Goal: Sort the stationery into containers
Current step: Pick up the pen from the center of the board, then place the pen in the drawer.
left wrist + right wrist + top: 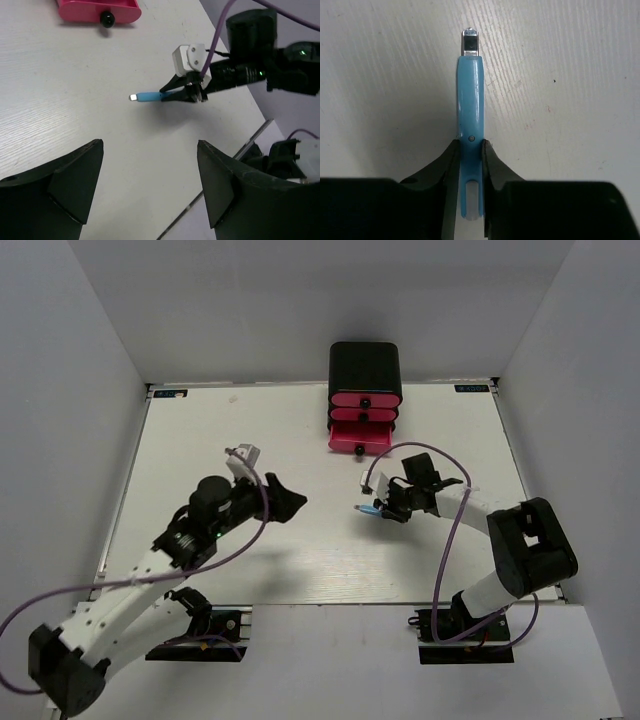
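The left gripper (287,502) hangs over the white table (200,430). Its two black fingers (55,195) are spread wide with nothing between them. In the middle, at the far edge, stands the black cabinet (365,362). Its bottom pink drawer (358,437) is pulled out towards the arms, and the two above it sit further in. Nearer and to the right, the right gripper (385,510) is clamped on the light blue cutter (372,511). The cutter points left, with its metal-tipped end sticking out past the fingertips. Whether it touches the table cannot be told. A purple cable (440,455) loops over that wrist, between cutter and drawer.
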`<state>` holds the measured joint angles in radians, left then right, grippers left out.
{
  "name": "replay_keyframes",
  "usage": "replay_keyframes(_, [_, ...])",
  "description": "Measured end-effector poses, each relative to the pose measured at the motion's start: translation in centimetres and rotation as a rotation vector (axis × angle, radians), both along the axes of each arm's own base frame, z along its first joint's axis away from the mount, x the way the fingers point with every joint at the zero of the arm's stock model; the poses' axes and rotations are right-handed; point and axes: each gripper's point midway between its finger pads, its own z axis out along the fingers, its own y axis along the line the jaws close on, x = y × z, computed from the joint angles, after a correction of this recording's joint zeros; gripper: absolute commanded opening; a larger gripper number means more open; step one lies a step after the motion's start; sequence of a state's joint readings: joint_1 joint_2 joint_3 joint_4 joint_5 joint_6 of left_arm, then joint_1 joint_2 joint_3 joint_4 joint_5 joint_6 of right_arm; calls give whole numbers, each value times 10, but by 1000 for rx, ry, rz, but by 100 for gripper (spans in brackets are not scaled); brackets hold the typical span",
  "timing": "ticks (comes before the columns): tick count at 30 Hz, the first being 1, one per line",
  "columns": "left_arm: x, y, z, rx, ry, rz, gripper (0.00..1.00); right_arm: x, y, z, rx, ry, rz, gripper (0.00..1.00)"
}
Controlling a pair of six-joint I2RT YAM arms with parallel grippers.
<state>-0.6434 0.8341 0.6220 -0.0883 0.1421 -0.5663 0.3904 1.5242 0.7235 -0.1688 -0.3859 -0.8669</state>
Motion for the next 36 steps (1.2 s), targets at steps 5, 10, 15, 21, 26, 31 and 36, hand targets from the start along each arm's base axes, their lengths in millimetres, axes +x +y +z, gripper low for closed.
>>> replay_keyframes(5, [-37, 31, 23, 33, -85, -19, 89, -1, 1, 2, -10, -13, 25, 0])
replay_keyframes(10, [-65, 52, 34, 16, -154, -26, 95, -2, 9, 21, -3, 9, 64, 0])
replay_keyframes(15, [-72, 57, 39, 3, -182, -28, 96, 59, 36, 102, 66, -195, 80, 0])
replay_keyframes(21, [-68, 54, 18, 59, -118, -36, 96, 139, 60, 168, 101, -448, 60, 0])
replay_keyframes(26, [-67, 54, 15, 70, -109, -34, 96, 173, 63, 131, 33, -442, 34, 0])
replay_keyframes(31, [-66, 55, 15, 71, -112, -26, 96, 193, 59, 94, -29, -423, 4, 0])
replay_keyframes(36, [-66, 56, 15, 74, -110, -21, 96, 208, 57, 91, -60, -471, -15, 3])
